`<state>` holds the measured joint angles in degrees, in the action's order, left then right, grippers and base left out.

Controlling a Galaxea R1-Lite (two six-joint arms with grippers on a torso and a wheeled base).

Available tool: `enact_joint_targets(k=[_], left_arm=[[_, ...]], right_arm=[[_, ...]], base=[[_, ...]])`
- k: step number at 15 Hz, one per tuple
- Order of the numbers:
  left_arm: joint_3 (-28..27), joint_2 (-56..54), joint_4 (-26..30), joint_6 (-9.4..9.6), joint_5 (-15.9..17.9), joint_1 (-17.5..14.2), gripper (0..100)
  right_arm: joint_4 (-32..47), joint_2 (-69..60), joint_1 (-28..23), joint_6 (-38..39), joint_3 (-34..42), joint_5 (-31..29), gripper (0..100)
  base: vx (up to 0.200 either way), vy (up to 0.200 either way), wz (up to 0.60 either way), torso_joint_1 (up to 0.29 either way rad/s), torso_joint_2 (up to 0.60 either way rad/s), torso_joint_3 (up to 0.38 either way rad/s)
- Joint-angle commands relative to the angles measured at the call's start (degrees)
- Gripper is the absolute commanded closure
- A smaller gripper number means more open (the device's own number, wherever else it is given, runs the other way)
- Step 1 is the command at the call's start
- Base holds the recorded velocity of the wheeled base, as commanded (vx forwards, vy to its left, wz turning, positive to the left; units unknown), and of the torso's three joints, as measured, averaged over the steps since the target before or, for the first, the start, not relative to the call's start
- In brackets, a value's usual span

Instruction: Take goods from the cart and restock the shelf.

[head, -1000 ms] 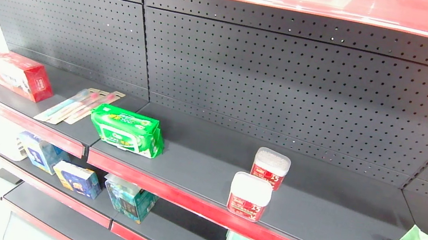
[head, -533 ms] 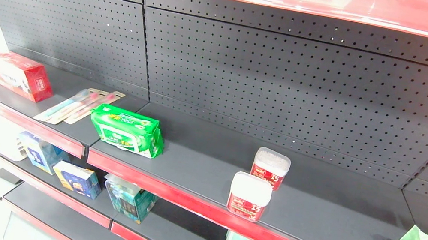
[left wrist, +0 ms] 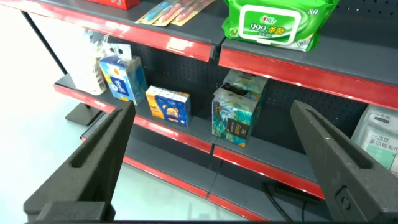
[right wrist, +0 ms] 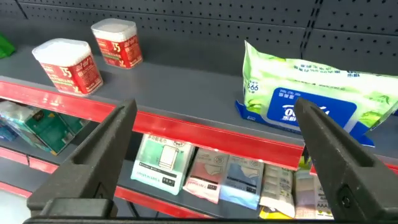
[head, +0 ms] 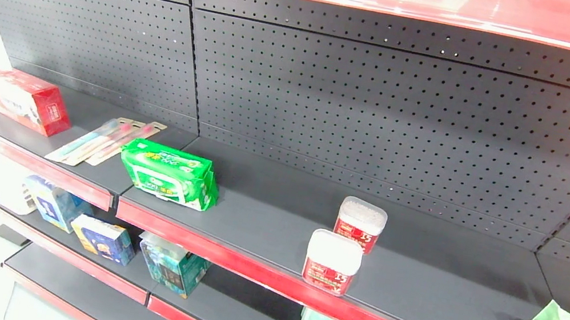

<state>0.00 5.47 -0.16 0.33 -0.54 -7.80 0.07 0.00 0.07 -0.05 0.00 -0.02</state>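
Here, left gripper (left wrist: 211, 158) and right gripper (right wrist: 214, 158) are gaping empty before the red-edged grey metal shelf (head: 263, 220), a white-lidded red jar (head: 333, 262) sitting near its lip.

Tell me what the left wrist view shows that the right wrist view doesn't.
Left wrist view only: the toothbrush packs on the upper shelf and two blue boxes on the shelf below.
Right wrist view only: two red jars with white lids and a blue-and-green wipes pack, all on the upper shelf.
Both: the teal box, the pale box farther along the lower shelf, and the red shelf edge.
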Motion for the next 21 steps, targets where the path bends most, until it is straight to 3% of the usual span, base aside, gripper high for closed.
enact_joint_targets(k=[1,9,21], left_arm=[[0.0,0.06,-0.02,0.02,-0.08,-0.02,0],[0.0,0.06,-0.02,0.02,-0.08,-0.02,0],[0.0,0.15,-0.02,0.11,0.01,-0.02,0]], right_arm=[[0.01,0.0,0.01,0.05,0.0,0.02,0],[0.01,0.0,0.01,0.22,0.0,0.02,0],[0.01,0.0,0.01,0.14,0.0,0.02,0]], base=[[0.0,0.0,0.0,0.0,0.0,0.0],[0.0,0.0,0.0,0.0,0.0,0.0],[0.0,0.0,-0.6,0.002,0.0,0.003]])
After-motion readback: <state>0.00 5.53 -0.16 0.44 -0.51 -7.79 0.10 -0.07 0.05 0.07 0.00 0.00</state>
